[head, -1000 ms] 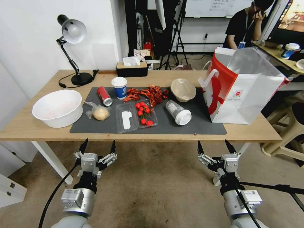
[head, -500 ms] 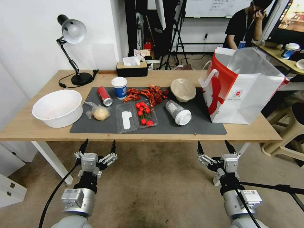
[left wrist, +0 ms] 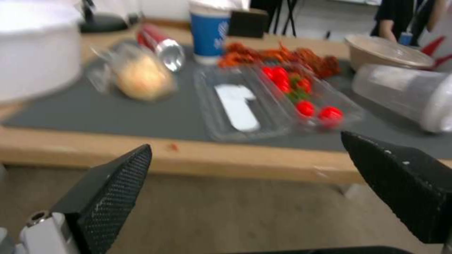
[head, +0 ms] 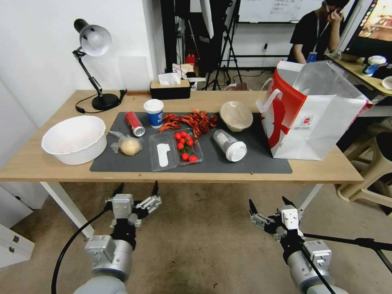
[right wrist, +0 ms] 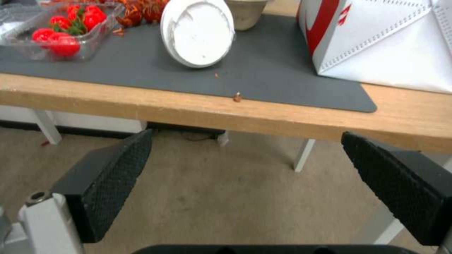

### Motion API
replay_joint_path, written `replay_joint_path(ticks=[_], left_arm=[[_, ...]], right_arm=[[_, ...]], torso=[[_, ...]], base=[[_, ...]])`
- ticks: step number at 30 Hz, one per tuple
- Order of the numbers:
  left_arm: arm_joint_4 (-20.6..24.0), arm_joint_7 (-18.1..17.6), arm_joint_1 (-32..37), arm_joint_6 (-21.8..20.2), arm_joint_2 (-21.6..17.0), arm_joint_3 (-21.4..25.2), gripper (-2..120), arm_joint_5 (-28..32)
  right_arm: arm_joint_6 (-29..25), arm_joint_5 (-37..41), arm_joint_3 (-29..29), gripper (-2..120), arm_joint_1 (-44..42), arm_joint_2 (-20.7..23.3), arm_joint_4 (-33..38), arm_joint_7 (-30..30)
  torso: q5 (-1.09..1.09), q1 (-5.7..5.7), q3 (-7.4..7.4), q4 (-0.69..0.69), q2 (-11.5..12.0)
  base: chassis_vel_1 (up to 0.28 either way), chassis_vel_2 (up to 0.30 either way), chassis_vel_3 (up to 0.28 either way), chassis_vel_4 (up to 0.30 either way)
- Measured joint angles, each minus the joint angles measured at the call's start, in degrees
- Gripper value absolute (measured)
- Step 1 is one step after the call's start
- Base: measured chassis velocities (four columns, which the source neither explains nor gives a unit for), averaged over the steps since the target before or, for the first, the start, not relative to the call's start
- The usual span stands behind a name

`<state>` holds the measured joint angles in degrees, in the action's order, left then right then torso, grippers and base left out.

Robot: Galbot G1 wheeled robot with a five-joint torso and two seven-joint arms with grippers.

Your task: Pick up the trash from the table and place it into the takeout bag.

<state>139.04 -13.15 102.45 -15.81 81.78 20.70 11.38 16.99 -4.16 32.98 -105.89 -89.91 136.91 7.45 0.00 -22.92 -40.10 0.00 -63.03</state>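
The trash lies on the dark mat (head: 253, 163) of the light-wood table (head: 49, 167): a red soda can (head: 134, 123) on its side, an upright blue-and-white paper cup (head: 154, 113), a bagged beige bun (head: 129, 145), a lidded bowl (head: 236, 115), and a clear cup (head: 230, 145) tipped over, lid toward me. The white takeout bag (head: 314, 118) stands open at the table's right end. My left gripper (head: 137, 188) hangs open in front of the table edge, facing the clear tray with the white label. My right gripper (head: 268, 203) is open and lower, facing the cup's lid (right wrist: 197, 33).
A white basin (head: 74, 139) sits at the left end, with a desk lamp (head: 94, 41) and a tissue box (head: 170, 89) behind. A clear tray of cherry tomatoes (head: 184, 146) and red crayfish shells (head: 190, 120) lie mid-mat. Stools (head: 379, 163) stand right of the table.
My left gripper has shifted right, still just in front of the table edge. My right gripper has dropped lower and slightly left. Nothing on the table moved.
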Motion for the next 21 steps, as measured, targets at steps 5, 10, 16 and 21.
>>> replay_joint_path(ticks=[5,10,16,21], left_arm=[[1.3,-2.6,0.2,-2.2,-1.2,-2.1,100,2.0],[1.1,-2.4,0.3,-1.7,-1.3,-2.0,100,1.8],[0.5,-2.3,0.1,-1.1,-1.3,-1.8,100,1.6],[-0.5,-1.9,-0.6,-0.4,-1.9,-1.4,100,0.9]], right_arm=[[-1.7,0.1,0.2,100,-0.2,-0.2,0.2,0.2],[-2.1,0.2,0.3,100,-0.1,-0.1,0.2,0.3],[-2.9,0.6,0.5,100,0.5,0.1,-0.3,0.7],[-6.3,2.2,1.3,100,1.9,0.5,-1.6,2.3]], torso=[[0.00,0.00,0.00,0.01,0.0],[0.00,0.00,0.00,0.00,0.0],[0.00,0.00,0.00,0.00,0.0],[0.00,0.00,0.00,0.00,0.0]], base=[[0.000,0.000,0.000,0.000],[0.000,0.000,0.000,0.000],[0.000,0.000,0.000,0.000],[0.000,0.000,0.000,0.000]])
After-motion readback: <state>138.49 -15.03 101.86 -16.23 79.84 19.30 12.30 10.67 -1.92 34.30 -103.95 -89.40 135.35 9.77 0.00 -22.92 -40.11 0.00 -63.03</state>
